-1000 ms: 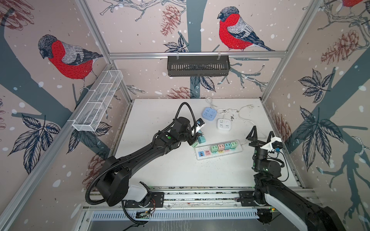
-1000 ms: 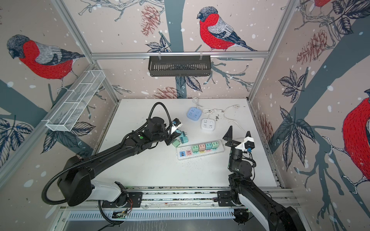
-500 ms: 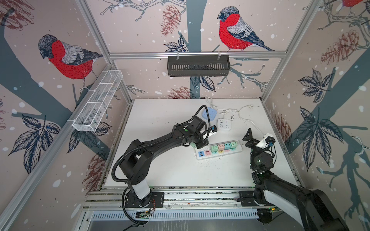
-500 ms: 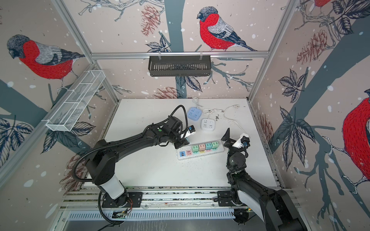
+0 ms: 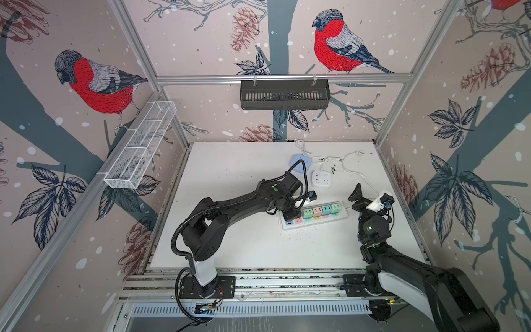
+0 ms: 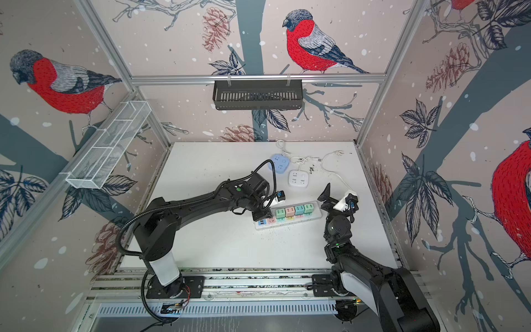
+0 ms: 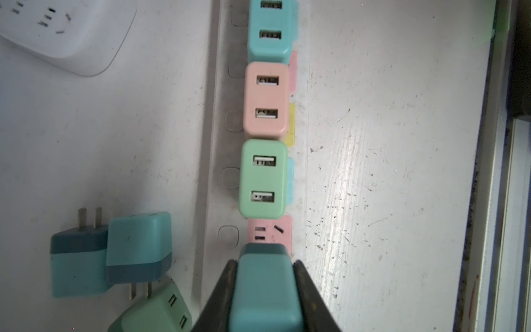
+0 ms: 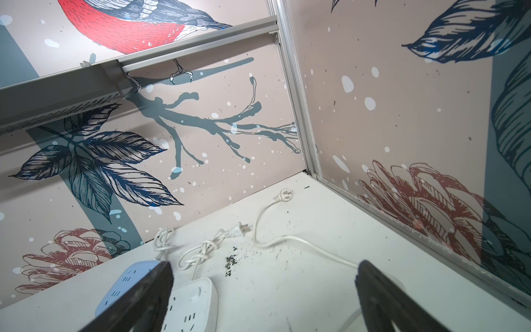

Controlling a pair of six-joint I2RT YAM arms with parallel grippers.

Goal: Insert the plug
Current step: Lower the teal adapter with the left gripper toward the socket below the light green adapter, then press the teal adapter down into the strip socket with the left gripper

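1. Plug (image 7: pixel 265 301), a teal block, sits clamped in the left gripper (image 7: pixel 265 273). The jaws press on its two flanks and hold nothing else.
2. In both top views the strip (image 5: pixel 316 220) lies right of centre, a little below the middle of the frame. Its long axis runs nearly left to right and rises slightly toward the right. The left gripper hangs over its left end.
3. The relation that matters is this: the pink socket (image 7: pixel 270 232) is free and lies just ahead of the plug, between it and the green charger (image 7: pixel 263 178). That charger begins the seated row filling the strip toward its right end.
4. From the left wrist view, the plug looks lined up with that row, and the fingers straddle the strip across its width. I would judge that little turning is needed, only a short shift along the strip and a push down.
5. The prongs are hidden under the plug's body, so I cannot tell whether they already touch the strip.
6. The right gripper (image 8: pixel 263 299) stands near the strip's right end, at the right of the frame. Its jaws are wide apart, empty and tipped up toward the back wall. The left arm is plainly the nearer one.
7. Spare chargers (image 7: pixel 138 244) lie loose on the table just beside the strip's left end, clear of the socket.
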